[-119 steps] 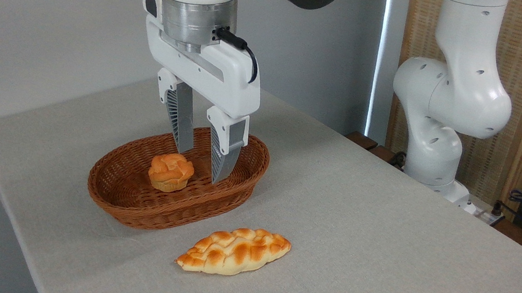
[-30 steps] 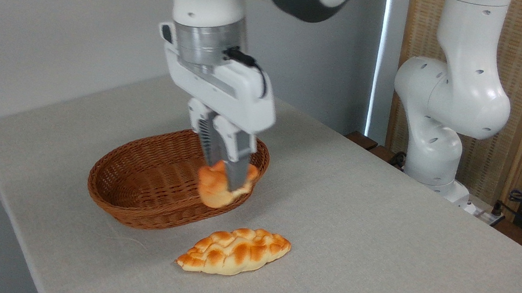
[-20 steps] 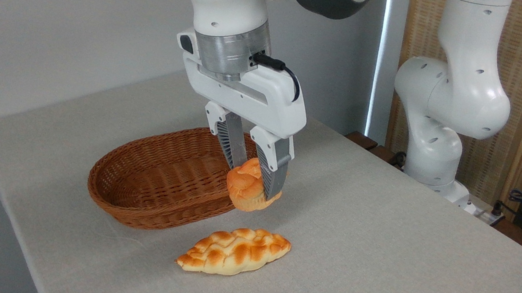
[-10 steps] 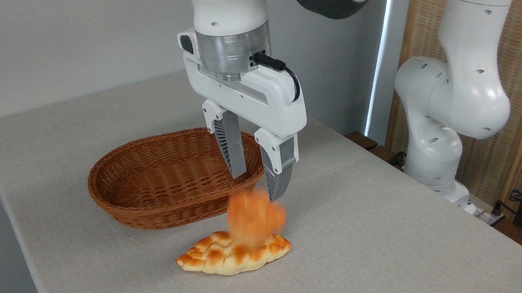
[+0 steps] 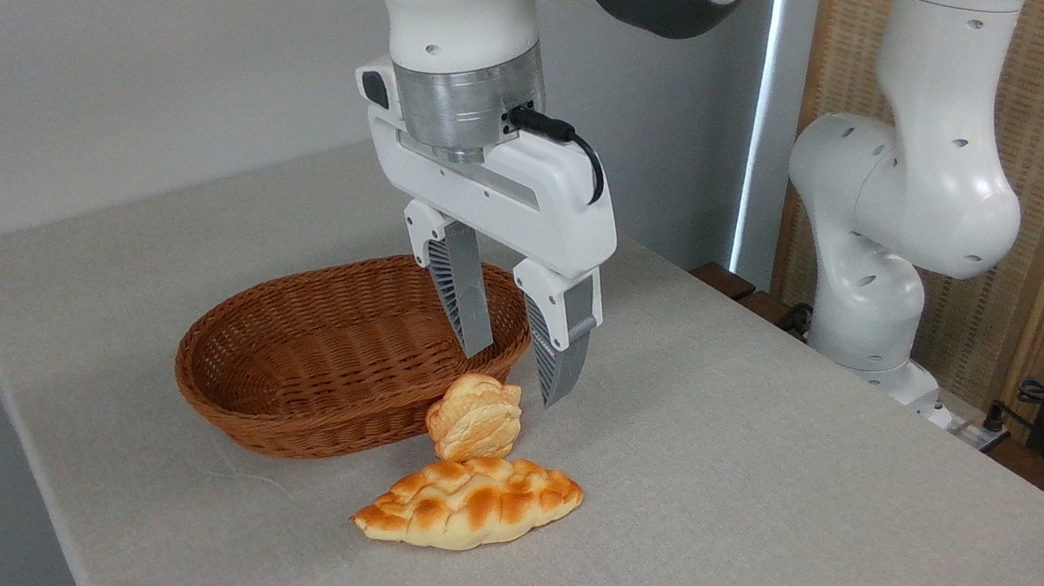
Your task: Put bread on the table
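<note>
Bread now fallen beside basket; pincer spread above

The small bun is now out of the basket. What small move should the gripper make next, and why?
Probably lift straight up and away. The gripper is open and holds nothing; the bun lies outside the wicker basket, wedged between it and the braided loaf. Whether it touches the table is hard to tell, so clear the view first.

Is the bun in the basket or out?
Out: the bun sits between the basket and the braided loaf.
</note>
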